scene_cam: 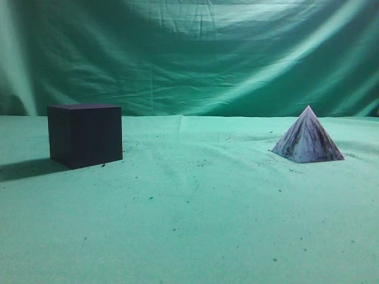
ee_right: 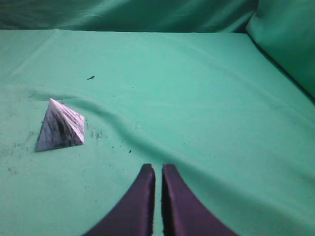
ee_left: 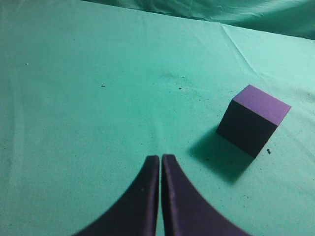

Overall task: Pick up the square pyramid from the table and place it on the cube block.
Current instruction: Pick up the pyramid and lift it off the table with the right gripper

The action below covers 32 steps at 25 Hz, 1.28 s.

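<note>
Reaching for the pyramid [ee_right: 61,127] is the step in hand, and nothing is lifted yet: it sits flat on the table [scene_cam: 195,225], well apart from the cube [scene_cam: 86,135] and on the opposite side of the table in the side-on camera. My right gripper [ee_right: 156,169] hangs near the pyramid with its fingers drawn almost together and empty; my left gripper [ee_left: 160,160] is likewise nearly closed and empty, hovering near the cube. To do this well I judge I should spread the right gripper wide first, come down over the point, and close low on two opposite sloping faces, since those slopes would likely squeeze out of a high pinch. Keeping the base level on the way across should help it land square on the cube's flat top. The pyramid is pale whitish-lavender with dark smudgy streaks, four-sided and sharply pointed; the cube is dark purple, matte, with crisp edges, and looks about as tall as the pyramid.
</note>
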### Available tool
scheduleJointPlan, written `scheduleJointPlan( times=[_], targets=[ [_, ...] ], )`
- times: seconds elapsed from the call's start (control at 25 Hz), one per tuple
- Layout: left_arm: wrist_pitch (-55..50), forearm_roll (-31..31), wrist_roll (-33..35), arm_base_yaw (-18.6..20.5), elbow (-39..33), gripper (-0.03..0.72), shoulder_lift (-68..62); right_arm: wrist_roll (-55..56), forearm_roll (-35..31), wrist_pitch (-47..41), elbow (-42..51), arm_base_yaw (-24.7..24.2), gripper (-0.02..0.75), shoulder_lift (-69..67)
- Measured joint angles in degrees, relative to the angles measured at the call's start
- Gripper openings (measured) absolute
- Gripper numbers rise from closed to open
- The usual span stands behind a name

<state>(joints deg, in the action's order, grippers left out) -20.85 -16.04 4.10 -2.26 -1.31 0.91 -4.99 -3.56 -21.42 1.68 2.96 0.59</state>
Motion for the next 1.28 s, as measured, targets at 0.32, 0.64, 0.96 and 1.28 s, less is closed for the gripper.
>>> scheduleJointPlan(
  times=[0.32,0.64,0.96,1.28],
  targets=[
    [0.0,0.0,0.0,0.0,0.0,0.000,0.0,0.0,0.0,0.0,0.0,0.0,0.000,0.0],
    [0.0,0.0,0.0,0.0,0.0,0.000,0.0,0.0,-0.1,0.9,0.0,0.0,0.000,0.0],
    [0.0,0.0,0.0,0.0,0.0,0.000,0.0,0.2,-10.7,20.9,-0.6,0.0,0.000,0.0],
    [0.0,0.0,0.0,0.0,0.0,0.000,0.0,-3.7,-8.1,-3.0,-22.0,0.0,0.000,-15.8]
  ],
)
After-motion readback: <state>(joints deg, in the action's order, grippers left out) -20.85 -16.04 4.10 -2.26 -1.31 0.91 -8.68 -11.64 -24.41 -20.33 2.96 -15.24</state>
